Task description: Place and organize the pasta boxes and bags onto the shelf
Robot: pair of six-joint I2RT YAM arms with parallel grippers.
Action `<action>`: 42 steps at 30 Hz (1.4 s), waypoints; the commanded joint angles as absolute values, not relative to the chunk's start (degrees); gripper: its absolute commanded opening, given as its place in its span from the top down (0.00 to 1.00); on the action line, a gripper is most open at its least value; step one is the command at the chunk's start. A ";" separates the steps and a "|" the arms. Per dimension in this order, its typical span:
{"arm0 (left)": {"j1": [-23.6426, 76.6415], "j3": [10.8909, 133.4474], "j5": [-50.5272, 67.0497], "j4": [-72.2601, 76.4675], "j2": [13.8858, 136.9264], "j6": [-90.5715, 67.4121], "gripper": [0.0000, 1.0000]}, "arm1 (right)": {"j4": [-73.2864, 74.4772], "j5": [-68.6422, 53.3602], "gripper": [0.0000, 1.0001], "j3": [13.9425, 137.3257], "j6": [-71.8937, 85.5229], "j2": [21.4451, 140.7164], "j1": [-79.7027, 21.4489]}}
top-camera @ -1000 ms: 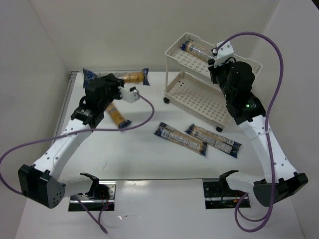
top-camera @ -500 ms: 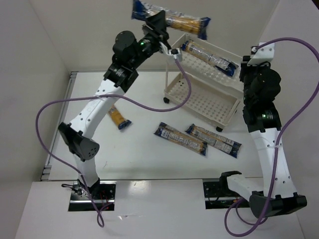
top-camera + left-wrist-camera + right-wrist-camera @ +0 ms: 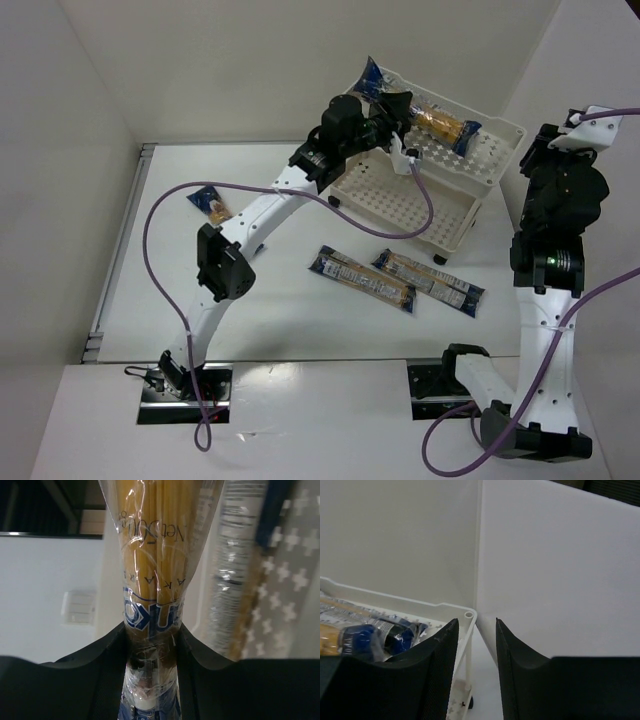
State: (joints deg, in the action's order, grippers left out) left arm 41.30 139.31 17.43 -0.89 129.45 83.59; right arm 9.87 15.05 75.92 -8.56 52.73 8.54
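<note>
My left gripper (image 3: pixel 399 108) is shut on one end of a pasta packet (image 3: pixel 441 121) and holds it low over the top tier of the cream shelf (image 3: pixel 452 210). In the left wrist view the held packet (image 3: pixel 150 555) runs up from between my fingers (image 3: pixel 107 655). A second packet (image 3: pixel 235 570) lies beside it on the perforated tray (image 3: pixel 295 580). Two more packets (image 3: pixel 362 280) (image 3: pixel 428 283) lie on the table in front of the shelf, and one (image 3: pixel 208 203) at the left. My right gripper (image 3: pixel 588 122) is open and empty, raised to the right of the shelf.
White walls stand close behind and to the right of the shelf. The right wrist view shows the shelf's corner post (image 3: pixel 468 615) and the packets' blue ends (image 3: pixel 360 637) on the top tier. A purple cable (image 3: pixel 160 215) loops over the left of the table.
My left arm has swung the held packet down from above the shelf onto the top tier. My right arm has drawn back to the right. The left table packet has not moved.
</note>
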 commanded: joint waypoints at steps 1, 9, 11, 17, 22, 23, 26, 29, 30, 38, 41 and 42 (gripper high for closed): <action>41.31 148.70 18.63 8.89 128.84 82.45 0.94 | 8.61 12.48 0.59 74.71 -4.75 52.03 10.01; 41.31 149.24 18.11 8.26 130.43 79.37 0.41 | 12.21 7.48 0.53 74.71 -2.90 50.89 12.92; 41.31 149.24 18.11 8.26 130.43 78.66 0.36 | 12.74 6.86 0.52 74.71 -2.90 50.89 12.92; 41.31 145.55 18.72 8.35 127.53 77.43 0.18 | 12.74 5.02 0.44 74.71 -2.90 50.89 12.92; 41.31 144.84 18.19 6.77 125.25 76.82 0.17 | 13.89 2.90 0.41 74.71 -2.90 50.89 12.92; 41.31 144.84 17.50 6.77 124.37 76.82 0.17 | 13.89 2.20 0.41 74.71 -2.90 50.89 12.92; 41.31 144.84 16.18 7.55 122.44 75.15 0.12 | 14.50 0.97 0.40 76.54 -2.37 51.94 12.92; 41.31 144.84 13.46 9.23 120.60 73.66 0.01 | 15.11 -1.84 0.39 79.44 -2.37 54.31 12.92; 41.31 144.84 12.49 9.92 119.98 73.65 0.00 | 15.12 -3.24 0.39 80.50 -2.37 55.01 12.92; 34.56 126.41 -0.34 24.34 103.66 72.86 0.00 | 26.88 -18.71 0.05 113.47 -5.36 74.92 12.92; 26.39 120.61 -7.89 21.36 96.87 67.08 0.00 | 33.47 -14.38 0.02 128.08 -9.98 84.68 6.12; 24.02 115.71 -12.35 19.70 95.12 65.06 0.00 | 37.14 -9.54 0.02 130.84 -12.46 86.73 1.19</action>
